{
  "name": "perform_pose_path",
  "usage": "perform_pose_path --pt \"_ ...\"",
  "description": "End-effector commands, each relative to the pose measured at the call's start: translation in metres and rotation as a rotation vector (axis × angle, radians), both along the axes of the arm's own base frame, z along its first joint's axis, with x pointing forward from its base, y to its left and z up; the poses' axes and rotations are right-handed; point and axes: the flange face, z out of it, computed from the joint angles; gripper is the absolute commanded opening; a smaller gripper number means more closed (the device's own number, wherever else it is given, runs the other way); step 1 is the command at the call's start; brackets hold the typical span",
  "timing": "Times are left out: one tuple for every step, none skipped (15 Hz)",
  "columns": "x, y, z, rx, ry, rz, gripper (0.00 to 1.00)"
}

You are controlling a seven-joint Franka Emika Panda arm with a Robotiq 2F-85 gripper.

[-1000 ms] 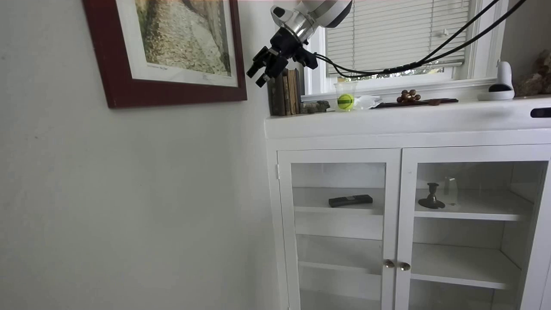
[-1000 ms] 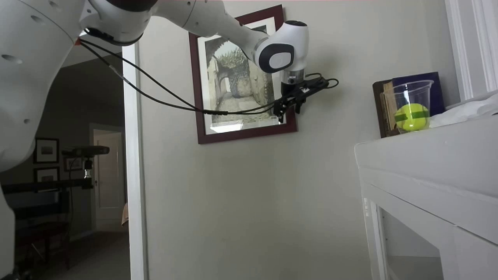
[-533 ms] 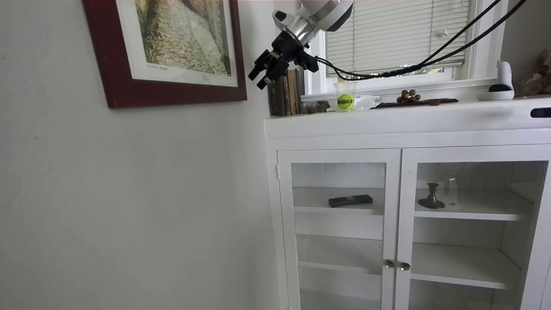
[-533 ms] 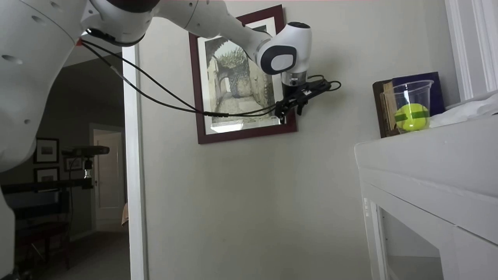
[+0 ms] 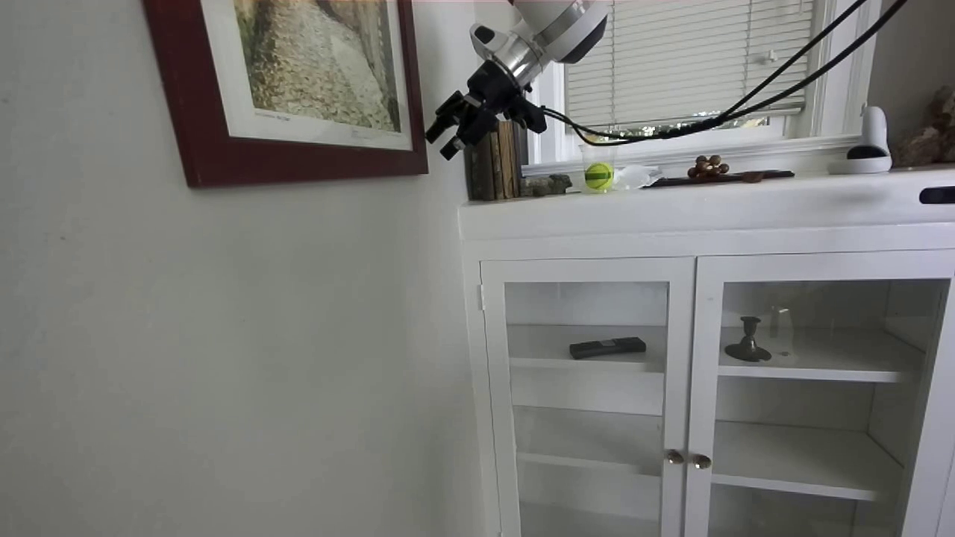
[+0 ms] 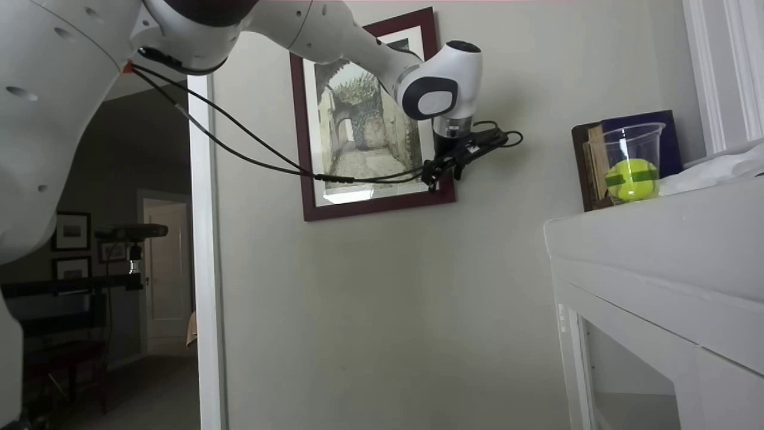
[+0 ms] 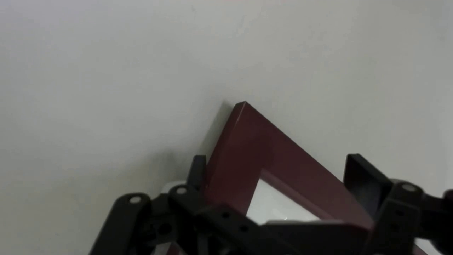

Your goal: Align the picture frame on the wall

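Note:
The picture frame, with wide dark red-brown wood and a white mat, hangs tilted on the off-white wall. Its bottom rail shows in both exterior views [image 5: 313, 165] [image 6: 382, 208], sloping up to the right. The wall shows below it [image 5: 313, 335] [image 6: 382, 310]. My gripper [image 5: 441, 144] is open and empty by the frame's lower right corner, which it partly covers in an exterior view [image 6: 444, 179]. In the wrist view, the open fingers [image 7: 277, 171] stand either side of a frame corner [image 7: 290, 163]. The left finger looks close to the frame's side; I cannot tell whether it touches.
A white glass-doored cabinet [image 5: 582, 242] stands right of the wall, with books [image 5: 496, 160] and a clear cup holding a yellow-green ball [image 6: 632, 179] on top. A window with blinds [image 5: 686, 67] is behind. Black cables [image 6: 334, 177] hang from the arm. A doorway trim [image 6: 206, 251] is left.
The arm and gripper have shifted slightly down, and a little to the right in an exterior view. The cables sag a bit lower. The frame has not visibly moved, and the fingers stay open.

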Motion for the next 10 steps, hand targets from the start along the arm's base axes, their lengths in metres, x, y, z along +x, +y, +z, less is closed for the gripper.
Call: perform_pose_path --pt "0.0089 -0.0014 0.0029 0.03 -0.028 0.023 1.0" --pt "0.0092 -0.0015 0.0028 0.031 -0.028 0.025 1.0" --pt "0.0097 -0.0017 0.0028 0.035 -0.029 0.027 1.0" --pt "0.0103 -0.0014 0.0031 0.034 -0.031 0.029 1.0" --pt "0.0109 -0.0003 0.003 0.037 -0.031 0.038 1.0" --pt "0.0113 0.0005 0.0023 0.037 -0.03 0.044 1.0" --pt "0.0117 0.0016 0.0018 0.039 -0.029 0.051 1.0" --pt "0.0116 0.0029 0.0014 0.041 -0.026 0.059 1.0" --pt "0.0115 0.0041 0.0009 0.043 -0.022 0.065 1.0" --pt "0.0112 0.0049 0.0004 0.045 -0.018 0.072 1.0"
